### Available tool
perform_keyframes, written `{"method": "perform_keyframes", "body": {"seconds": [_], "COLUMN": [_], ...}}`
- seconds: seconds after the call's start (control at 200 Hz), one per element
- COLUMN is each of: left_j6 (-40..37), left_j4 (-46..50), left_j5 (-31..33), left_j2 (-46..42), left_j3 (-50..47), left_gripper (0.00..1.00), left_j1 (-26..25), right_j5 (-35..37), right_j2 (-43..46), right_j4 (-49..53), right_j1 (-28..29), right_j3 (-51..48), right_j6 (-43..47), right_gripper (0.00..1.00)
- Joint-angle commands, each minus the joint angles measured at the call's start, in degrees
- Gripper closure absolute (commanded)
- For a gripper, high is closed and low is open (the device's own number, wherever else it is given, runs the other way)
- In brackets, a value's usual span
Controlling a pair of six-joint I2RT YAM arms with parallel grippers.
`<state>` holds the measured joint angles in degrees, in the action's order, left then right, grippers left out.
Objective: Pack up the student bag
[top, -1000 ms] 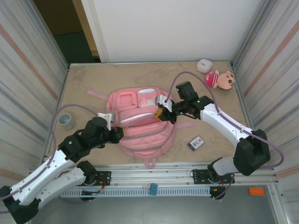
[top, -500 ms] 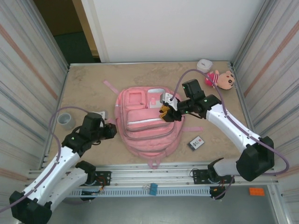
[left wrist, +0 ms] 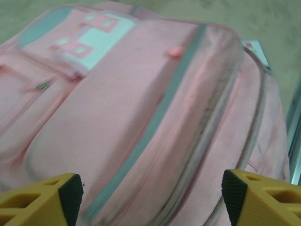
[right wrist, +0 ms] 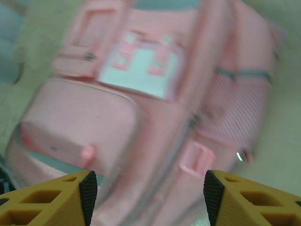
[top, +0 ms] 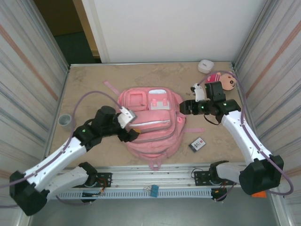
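Left claw wide, right claw parted, empty

Pink student bag, flat with zipped front pockets facing up, lying between left gripper and right gripper.

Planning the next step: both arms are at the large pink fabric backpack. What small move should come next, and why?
Probably lower the left gripper onto the pink zipper pull and pinch it. Both it and the right gripper stand open and empty, the large pink fabric backpack lies flat, pockets seemingly zipped, and the pink-hatted plush doll lies outside it.
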<state>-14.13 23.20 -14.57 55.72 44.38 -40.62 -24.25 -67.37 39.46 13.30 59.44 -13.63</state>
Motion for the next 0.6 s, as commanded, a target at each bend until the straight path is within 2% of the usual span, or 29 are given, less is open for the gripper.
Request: {"method": "perform_keyframes", "body": {"seconds": [0.0, 0.115, 0.226, 0.441, 0.591], "left_j6": [-18.19, -20.09, -17.72, -10.57, -8.77], "left_j4": [3.24, 1.40, -1.71, -7.90, -9.71], "left_j5": [0.14, 3.56, 8.98, 13.12, 13.82], "left_j2": [6.79, 13.30, 16.42, 13.77, 12.14], "left_j3": [4.94, 7.74, 9.66, 9.79, 8.33], "left_gripper": [0.17, 0.17, 0.32, 0.49, 0.53], "left_j1": [-4.08, -5.61, -5.61, -5.35, -4.48], "right_j5": [5.89, 8.91, 11.98, 15.37, 14.98], "right_j2": [3.53, 5.95, 6.95, 7.91, 5.51], "right_j4": [9.64, 12.21, 15.41, 19.73, 21.03], "right_j1": [-2.78, -4.91, -5.92, -5.94, -5.92], "right_j3": [-3.70, -8.03, -9.91, -11.10, -11.88], "right_j6": [-13.64, -16.22, -18.06, -20.07, -23.40], "right_gripper": [0.38, 0.35, 0.31, 0.28, 0.24]}}
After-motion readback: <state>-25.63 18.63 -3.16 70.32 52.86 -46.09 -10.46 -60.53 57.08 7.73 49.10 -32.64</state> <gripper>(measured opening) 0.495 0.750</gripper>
